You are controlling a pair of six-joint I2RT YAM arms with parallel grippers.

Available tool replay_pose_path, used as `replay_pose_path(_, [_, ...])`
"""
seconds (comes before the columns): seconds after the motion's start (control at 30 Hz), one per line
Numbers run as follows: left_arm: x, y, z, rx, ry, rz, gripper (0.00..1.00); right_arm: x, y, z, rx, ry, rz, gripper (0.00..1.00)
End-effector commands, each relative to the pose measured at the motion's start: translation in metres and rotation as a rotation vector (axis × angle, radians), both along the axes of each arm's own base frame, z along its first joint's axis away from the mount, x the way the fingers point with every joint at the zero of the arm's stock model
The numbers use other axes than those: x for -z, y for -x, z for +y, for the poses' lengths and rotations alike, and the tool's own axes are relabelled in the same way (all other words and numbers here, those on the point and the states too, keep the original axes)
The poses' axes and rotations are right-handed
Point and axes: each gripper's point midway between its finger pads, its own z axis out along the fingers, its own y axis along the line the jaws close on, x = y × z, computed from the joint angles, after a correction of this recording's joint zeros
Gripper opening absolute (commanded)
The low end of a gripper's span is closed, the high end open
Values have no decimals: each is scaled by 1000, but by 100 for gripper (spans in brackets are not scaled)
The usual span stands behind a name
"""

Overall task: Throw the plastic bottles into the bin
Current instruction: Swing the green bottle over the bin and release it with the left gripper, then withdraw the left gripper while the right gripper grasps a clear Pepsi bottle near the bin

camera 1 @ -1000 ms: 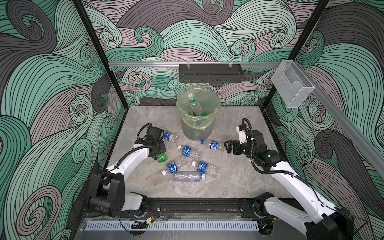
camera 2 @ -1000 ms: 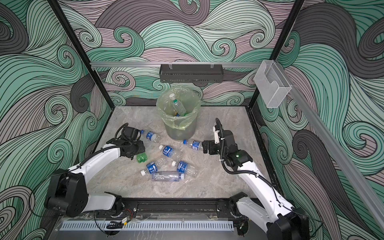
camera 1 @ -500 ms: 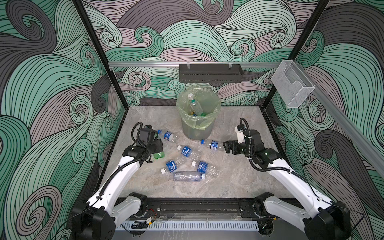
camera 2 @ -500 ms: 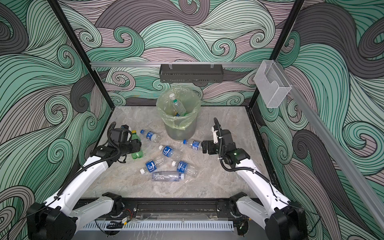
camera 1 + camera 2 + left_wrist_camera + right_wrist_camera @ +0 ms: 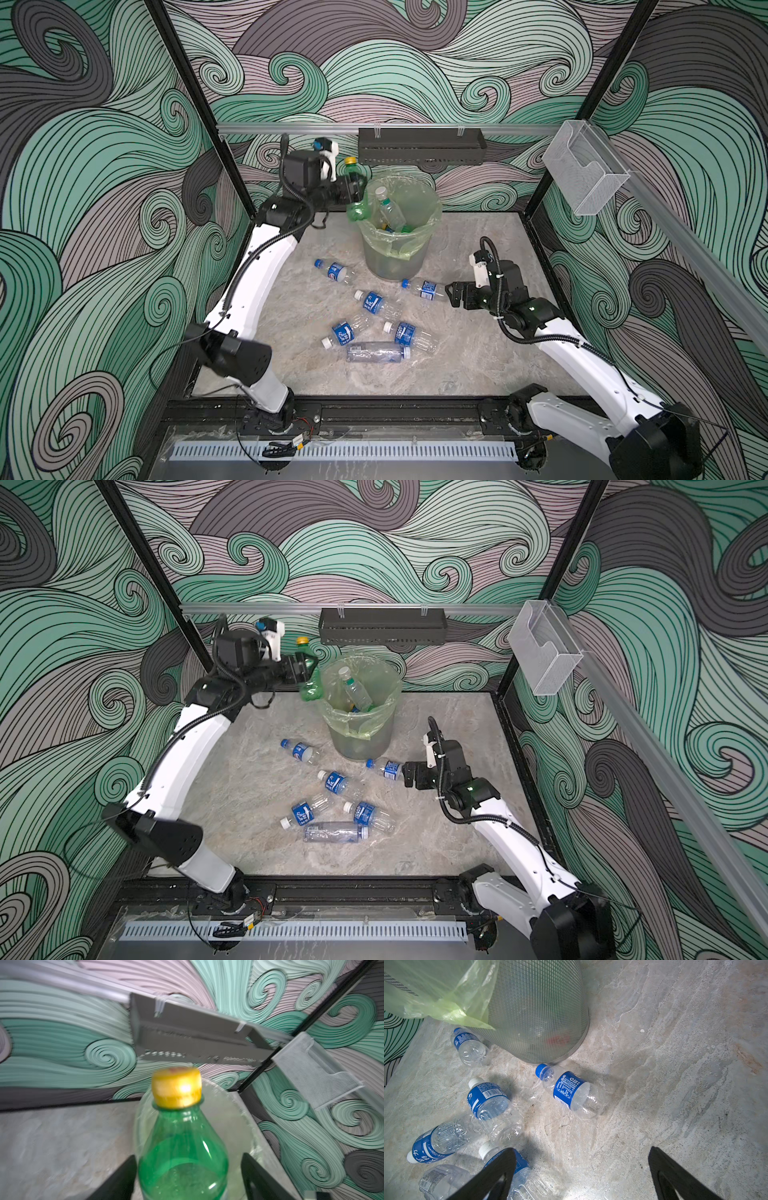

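The left claw (image 5: 353, 188) stands open around a yellow-capped green plastic bottle (image 5: 182, 1157) beside the lined grey bin (image 5: 390, 262). The right claw (image 5: 452, 295) is wide open and empty.

My left arm (image 5: 262, 282) and right arm (image 5: 594, 374) wear smooth white shells on the long links, with black housings at the joints. A black ribbed cable (image 5: 505, 330) loops beside each wrist (a small green light (image 5: 470, 788) glows on the right one). Each wrist carries a white bracket (image 5: 478, 267). The fingers (image 5: 506, 1161) of my right gripper (image 5: 582, 1148) are matte black, tapering wedges.
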Motion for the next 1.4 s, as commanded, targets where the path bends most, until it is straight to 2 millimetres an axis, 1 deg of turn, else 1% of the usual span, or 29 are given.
replay_pose_path(0.0, [-8,1,-29,125,70,84,88,-2,5,-3,15,-16,-10,100])
replay_pose_path(0.07, [-6,1,-30,130,64,102,90,-3,7,-5,17,-17,-17,100])
replay_pose_path(0.17, [8,13,-14,76,5,109,91,0,7,-6,15,-9,-18,100])
replay_pose_path(0.23, [17,28,5,19,-34,92,96,4,6,-5,2,4,-10,100])
replay_pose_path(0.3, [28,44,23,-28,-56,92,98,7,4,-2,-16,19,1,100])
replay_pose_path(0.37, [42,62,39,-59,-76,111,99,9,0,1,-39,36,8,100])
replay_pose_path(0.4, [48,75,48,-74,-90,120,99,11,-2,3,-54,47,16,99])
replay_pose_path(0.47, [70,92,62,-102,-125,164,99,14,-6,6,-79,61,29,98])
replay_pose_path(0.6, [119,126,89,-173,-201,255,99,22,-16,22,-161,70,75,96])
replay_pose_path(0.63, [130,134,96,-191,-216,273,99,25,-21,23,-165,75,85,93])
replay_pose_path(0.73, [159,157,109,-233,-229,316,99,39,-33,33,-203,70,132,88])
replay_pose_path(0.83, [181,176,119,-263,-228,351,99,54,-45,45,-260,62,174,85])
replay_pose_path(0.93, [193,190,129,-304,-233,364,99,67,-58,53,-301,78,199,84])
replay_pose_path(1.03, [198,200,136,-328,-244,366,99,79,-70,58,-317,88,225,83])
replay_pose_path(1.1, [200,205,141,-340,-256,371,99,88,-74,60,-323,89,247,83])
replay_pose_path(1.23, [208,212,147,-358,-286,389,99,103,-70,64,-333,72,294,81])
replay_pose_path(1.37, [214,211,149,-364,-297,401,99,108,-63,63,-327,62,319,80])
